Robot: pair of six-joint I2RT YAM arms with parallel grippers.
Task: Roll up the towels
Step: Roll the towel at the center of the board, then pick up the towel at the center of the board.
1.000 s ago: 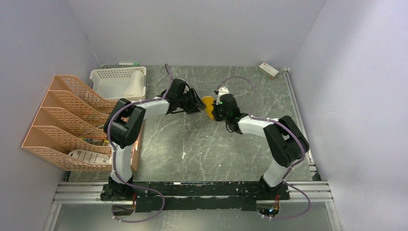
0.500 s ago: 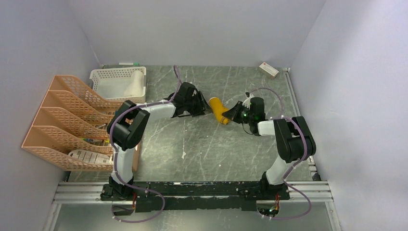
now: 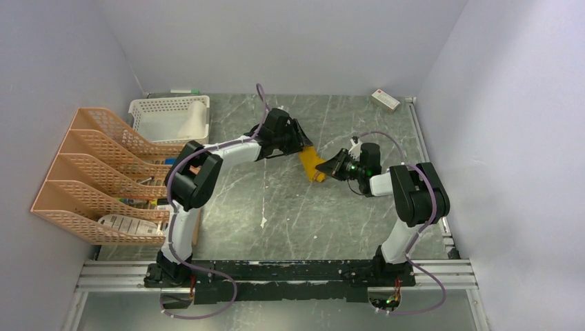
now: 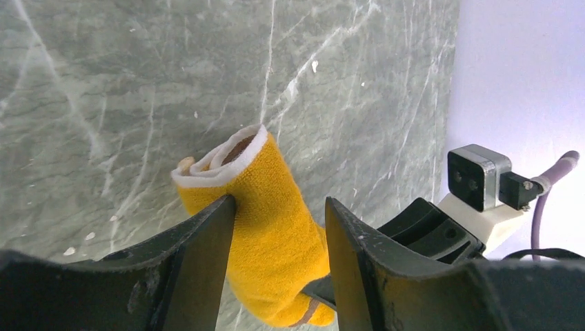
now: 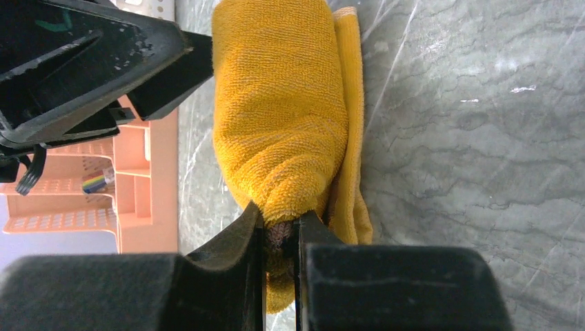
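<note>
Both arms reach inward and meet, grippers nose to nose.
The left gripper [image 3: 299, 145] points toward 4 o'clock, jaws spread wide astride the yellow towel roll [image 3: 312, 162]; the right gripper [image 3: 328, 166], forearm low, points toward 9 o'clock, jaws pinched on the roll's end.

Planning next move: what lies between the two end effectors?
The rolled yellow towel, in the top view; right end effector pinches one end, left end effector straddles the other.

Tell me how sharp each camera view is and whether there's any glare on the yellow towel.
Top external: evenly lit and sharp, no glare on the yellow towel. Left wrist: towel pile crisp, left gripper dark and slightly soft up close. Right wrist: weave crisp, right gripper a dark, featureless blur in the foreground.
</note>
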